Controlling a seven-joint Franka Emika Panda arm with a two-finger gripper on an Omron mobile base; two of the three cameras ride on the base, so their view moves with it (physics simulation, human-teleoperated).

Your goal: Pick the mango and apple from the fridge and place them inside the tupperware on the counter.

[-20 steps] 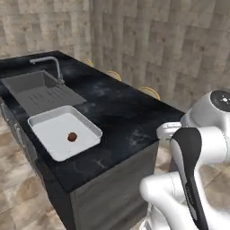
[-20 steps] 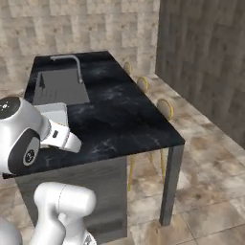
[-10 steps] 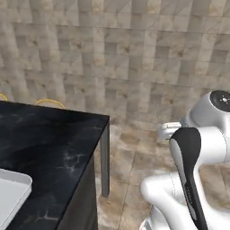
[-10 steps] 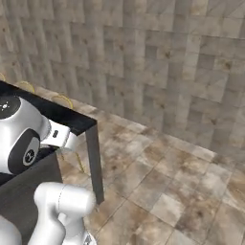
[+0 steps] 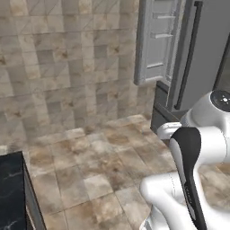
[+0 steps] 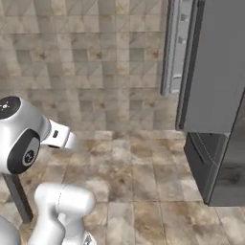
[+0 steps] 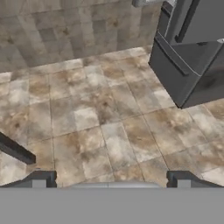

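In the left base view the fridge [image 5: 197, 58] stands at the upper right, its thick grey door [image 5: 157, 40] swung open toward the tiled wall, with pale door shelves showing on its inner face; a corner of the black counter [image 5: 11, 188] sits at the lower left, well apart from the fridge across bare floor tiles. The arm is folded up close to the base at the lower right, not reaching for anything. In the right base view the fridge [image 6: 215, 72] fills the right side, the open door [image 6: 174, 48] seen nearly edge-on beside it, and the dark lower drawer front is visible below; the interior shelves are not turned toward this camera, so neither the mango nor the apple can be made out there. The hand view looks down over the floor with the lower part of the fridge [image 7: 188, 57] at the upper right, and the gripper [image 7: 109, 183] shows its two finger tips far apart at the bottom edge, jaws spread wide with nothing between them. The tupperware is not visible from here. Judging by this, the step in hand is the approach to the fridge to fetch fruit; the next move calls for closing in, facing the open compartment, and extending the arm to a shelf once a fruit comes into sight.
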